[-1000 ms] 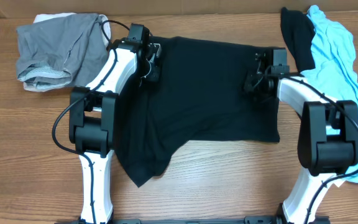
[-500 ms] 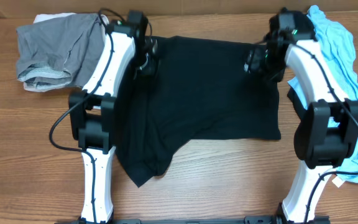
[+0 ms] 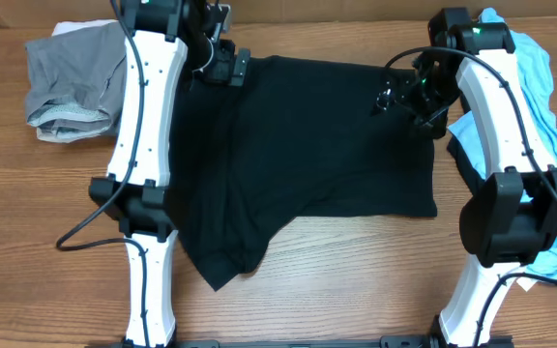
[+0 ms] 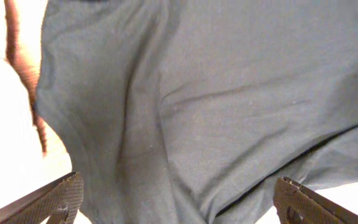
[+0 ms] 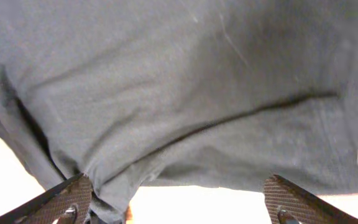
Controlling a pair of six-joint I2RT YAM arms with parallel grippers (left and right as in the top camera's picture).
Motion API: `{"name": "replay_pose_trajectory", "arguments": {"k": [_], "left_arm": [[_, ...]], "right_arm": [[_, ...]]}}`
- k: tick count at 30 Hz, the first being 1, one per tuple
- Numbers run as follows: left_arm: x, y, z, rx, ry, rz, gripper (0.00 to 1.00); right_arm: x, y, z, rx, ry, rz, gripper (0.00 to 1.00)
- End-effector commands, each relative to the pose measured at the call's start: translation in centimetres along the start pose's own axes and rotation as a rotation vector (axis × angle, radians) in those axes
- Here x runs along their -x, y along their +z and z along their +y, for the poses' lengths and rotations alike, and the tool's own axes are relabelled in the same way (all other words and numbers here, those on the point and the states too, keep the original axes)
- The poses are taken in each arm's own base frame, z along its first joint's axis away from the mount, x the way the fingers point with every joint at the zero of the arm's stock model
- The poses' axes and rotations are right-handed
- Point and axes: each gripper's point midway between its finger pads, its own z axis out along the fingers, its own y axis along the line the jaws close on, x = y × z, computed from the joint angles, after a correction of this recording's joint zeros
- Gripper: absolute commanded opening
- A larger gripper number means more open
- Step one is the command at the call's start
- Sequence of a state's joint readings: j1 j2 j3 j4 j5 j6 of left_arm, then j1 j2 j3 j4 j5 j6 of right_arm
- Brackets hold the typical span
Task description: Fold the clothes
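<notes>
A black shirt [image 3: 307, 155] lies spread flat across the middle of the table, its lower left part bunched into a fold [image 3: 225, 256]. My left gripper [image 3: 222, 66] hovers over the shirt's top left corner, jaws wide apart and holding nothing. In the left wrist view its fingers [image 4: 61, 199] frame the dark cloth [image 4: 216, 93] below. Above the top right corner, my right gripper [image 3: 396, 97] is also open and empty. The right wrist view has the shirt's edge [image 5: 185, 93] lying under the spread fingers [image 5: 294, 199].
A crumpled grey garment [image 3: 71, 82] sits at the back left. A pile of light blue clothing [image 3: 530, 87] runs down the right side behind the right arm. Bare wooden table [image 3: 356, 280] lies in front of the shirt.
Both grippers went from shut to open and rose off the shirt's upper part. Both arms lifted mostly straight up. The shirt stays flat.
</notes>
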State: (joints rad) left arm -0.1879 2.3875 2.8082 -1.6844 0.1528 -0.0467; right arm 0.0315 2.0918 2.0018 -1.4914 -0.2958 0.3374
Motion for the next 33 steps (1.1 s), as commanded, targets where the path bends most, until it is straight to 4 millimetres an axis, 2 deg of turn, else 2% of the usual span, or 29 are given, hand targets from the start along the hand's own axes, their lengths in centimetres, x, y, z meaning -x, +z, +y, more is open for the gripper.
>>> {"name": "replay_pose_trajectory", "arguments": {"k": [1,4,6,9,11,13,16,19,20,21,28,30,33], "left_arm": [[0.3,-4.8,-1.0,-0.016,-0.010,-0.106,1.00],[0.1,-7.1,-2.0,-0.024,0.010,-0.153,1.00],[-0.1,-8.7,-2.8,-0.031,0.016,-0.185,1.00],[-0.8,-11.6,-4.4,-0.031,0.047,-0.244,1.00],[-1.3,-12.7,-4.8,-0.009,0.040,-0.263,1.00],[-1.9,-13.3,-4.9,0.028,0.027,-0.270,1.00],[-2.6,-13.2,-4.8,0.082,0.015,-0.254,1.00],[-3.1,-11.7,-3.9,0.134,-0.023,-0.206,1.00],[-3.3,-11.1,-3.5,0.153,-0.040,-0.186,1.00],[-3.8,-10.0,-2.2,0.194,-0.083,-0.145,1.00],[-4.9,-7.9,0.7,0.236,-0.192,-0.058,1.00],[-5.2,-7.5,1.5,0.246,-0.230,-0.041,1.00],[-5.5,-6.8,2.7,0.262,-0.278,-0.019,1.00]], "right_arm": [[-0.9,-5.6,-1.0,-0.068,0.057,-0.154,0.92],[-3.0,-8.7,-2.3,-0.162,0.120,-0.227,0.92],[-4.4,-10.6,-2.4,-0.189,0.124,-0.275,0.92],[-6.8,-13.7,-2.5,-0.221,0.132,-0.373,0.99],[-7.5,-14.5,-2.7,-0.223,0.131,-0.388,1.00],[-7.7,-14.4,-2.9,-0.229,0.132,-0.385,1.00],[-7.2,-13.1,-3.6,-0.250,0.190,-0.380,1.00],[-6.7,-10.7,-4.8,-0.286,0.297,-0.373,1.00],[-6.5,-9.6,-5.1,-0.291,0.319,-0.366,1.00],[-6.4,-7.4,-5.9,-0.309,0.341,-0.345,1.00],[-7.4,0.6,-8.7,-0.336,0.352,-0.241,1.00],[-7.6,2.0,-9.1,-0.318,0.341,-0.213,1.00],[-7.3,3.1,-9.8,-0.291,0.349,-0.206,1.00]]}}
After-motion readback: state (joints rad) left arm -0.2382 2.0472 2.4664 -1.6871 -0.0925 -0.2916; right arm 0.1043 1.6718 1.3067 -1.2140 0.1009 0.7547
